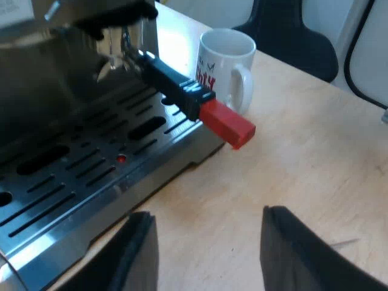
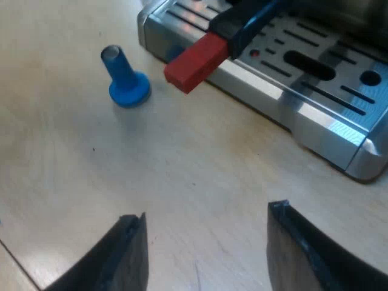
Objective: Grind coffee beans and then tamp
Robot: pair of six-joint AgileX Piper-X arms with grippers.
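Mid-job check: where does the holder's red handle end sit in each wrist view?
Left wrist view: the red handle end sticks out past the drip tray edge, close to the mug.
Right wrist view: the red handle end sticks out past the same tray edge, close to the blue tamper.
Shared landmark: the small red dot on the slotted tray.

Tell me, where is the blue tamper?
In the right wrist view, the blue tamper stands upright on the table, close to the handle's red end at the front of the espresso machine, touching neither.
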